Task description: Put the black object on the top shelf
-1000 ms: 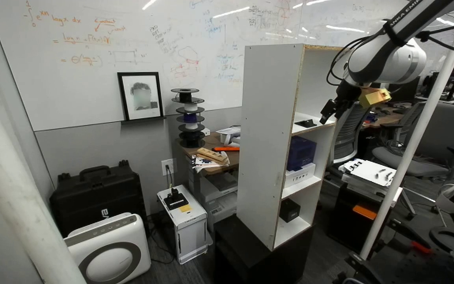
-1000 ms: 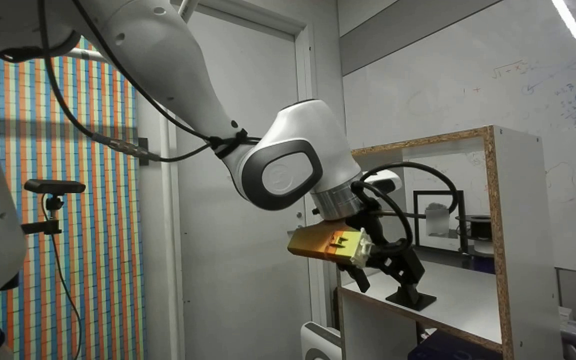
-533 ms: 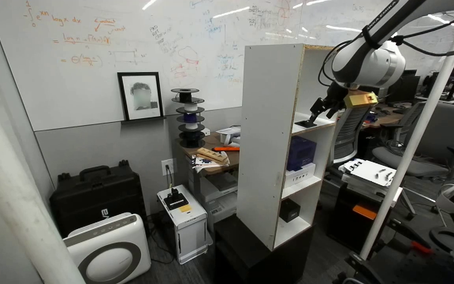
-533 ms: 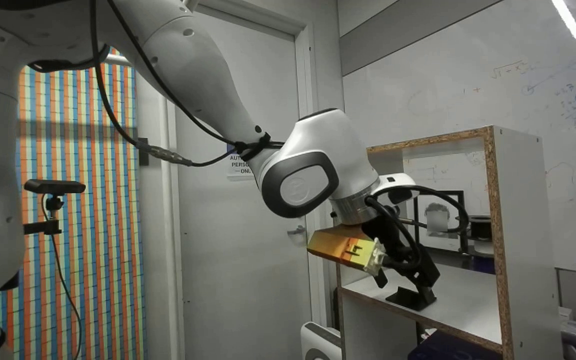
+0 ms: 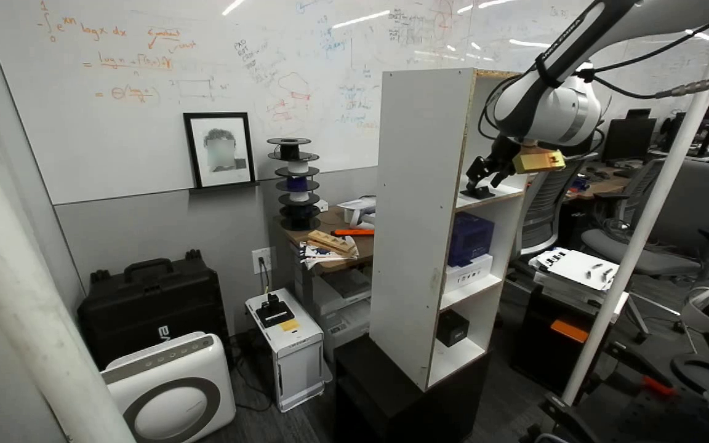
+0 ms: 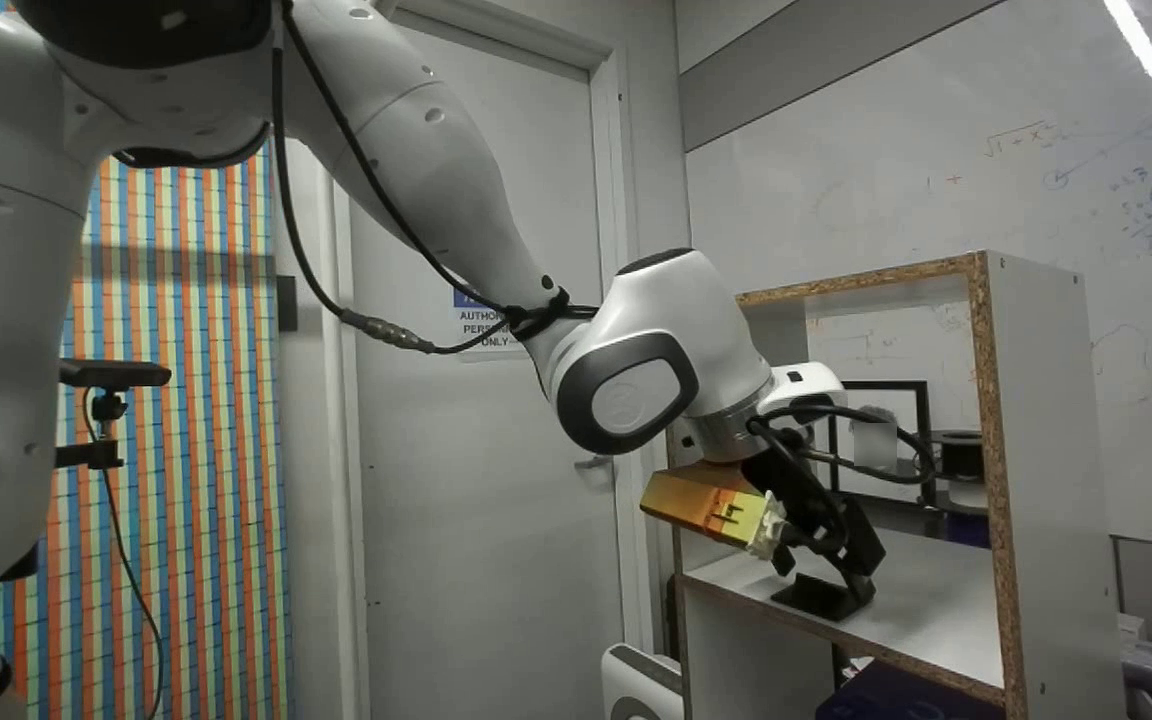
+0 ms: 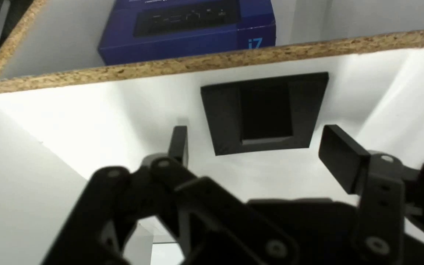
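In the wrist view, your hand [image 7: 257,141] was spread wide, grasping nothing. The black object [image 7: 265,114] lay on the top shelf [image 7: 153,103], between the jaws but nearer the front edge [image 7: 219,62], its wider side across the gap. In an exterior view, it was beneath the hand; the side wall [image 6: 1048,480] perhaps limited your sideways room. In an exterior view, a blue box [image 5: 471,239] sat one compartment below.

Shows rough, speckled chipboard along the edge of the shelf board [image 7: 256,173], with a smooth top. Looks matt on the black block [image 7: 267,114], glossy on the far whiteboard [image 5: 219,92], like printed card on the blue box [image 7: 190,40].
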You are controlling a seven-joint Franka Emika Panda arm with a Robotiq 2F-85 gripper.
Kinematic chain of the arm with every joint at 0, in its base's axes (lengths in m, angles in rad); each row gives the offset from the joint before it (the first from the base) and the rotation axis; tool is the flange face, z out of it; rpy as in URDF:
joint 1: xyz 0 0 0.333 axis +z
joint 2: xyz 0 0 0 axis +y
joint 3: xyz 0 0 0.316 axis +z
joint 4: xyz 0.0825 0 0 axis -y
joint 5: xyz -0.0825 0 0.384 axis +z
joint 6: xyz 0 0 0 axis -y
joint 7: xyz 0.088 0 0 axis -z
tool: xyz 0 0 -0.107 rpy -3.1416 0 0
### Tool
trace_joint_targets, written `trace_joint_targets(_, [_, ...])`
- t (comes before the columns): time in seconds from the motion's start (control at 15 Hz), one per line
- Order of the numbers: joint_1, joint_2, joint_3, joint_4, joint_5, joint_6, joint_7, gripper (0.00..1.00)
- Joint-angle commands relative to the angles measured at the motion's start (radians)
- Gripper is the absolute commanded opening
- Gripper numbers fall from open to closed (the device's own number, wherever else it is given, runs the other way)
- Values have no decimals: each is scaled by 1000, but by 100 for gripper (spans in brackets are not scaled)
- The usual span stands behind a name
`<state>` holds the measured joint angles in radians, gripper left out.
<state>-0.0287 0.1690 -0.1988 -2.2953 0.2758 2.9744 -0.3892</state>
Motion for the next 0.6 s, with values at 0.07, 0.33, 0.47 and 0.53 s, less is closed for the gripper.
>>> trace_joint_targets(0.07, [4,43,13,47,12,26,20,50])
trace_joint_targets(0.33, [9,29,1,31,-5,20,37,19])
trace_joint_targets(0.47, [6,5,-1,9,0,5,40,8])
trace_joint_targets(0.53, [5,-7,-4,-3,1,-9,46,13])
